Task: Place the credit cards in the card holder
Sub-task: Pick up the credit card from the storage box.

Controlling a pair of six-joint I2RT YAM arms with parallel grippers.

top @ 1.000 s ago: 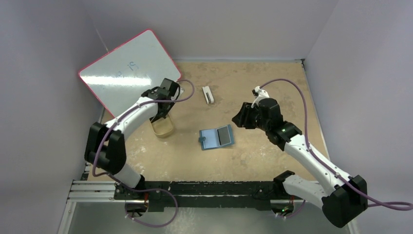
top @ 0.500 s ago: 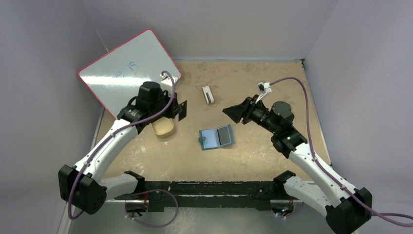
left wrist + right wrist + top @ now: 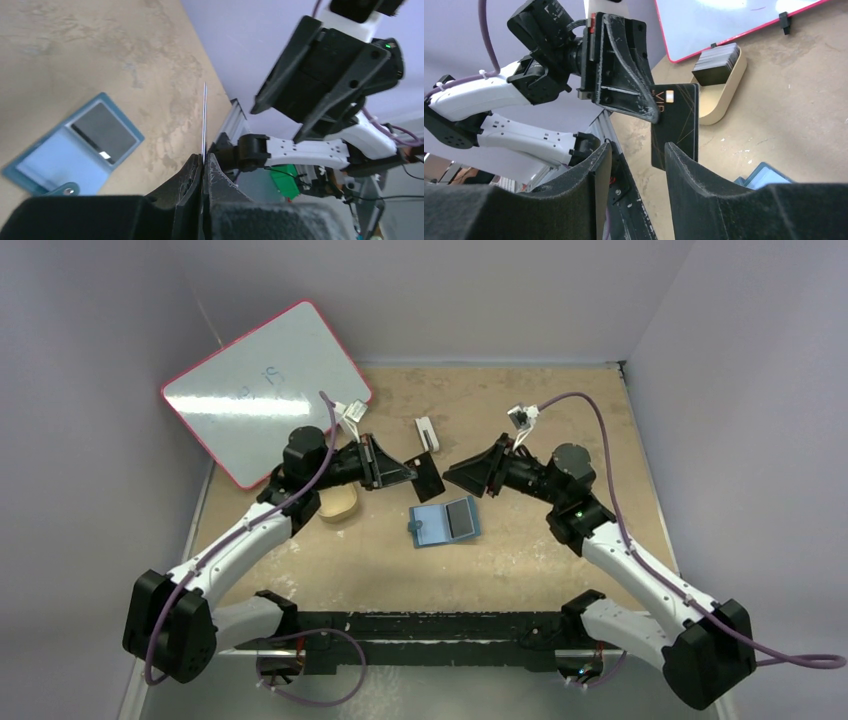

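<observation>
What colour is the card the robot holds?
The card is black with thin gold lines; the right wrist view shows it best.

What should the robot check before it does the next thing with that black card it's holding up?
1. Left gripper pinching the black card firmly: ok, jaws shut on its edge.
2. Right gripper ready to take it: ok, jaws apart.
3. Card far enough between the right fingers: cannot tell.
4. Card holder lying open on the table: ok.
5. A free pocket: ok, the grey card fills only one side.
</observation>
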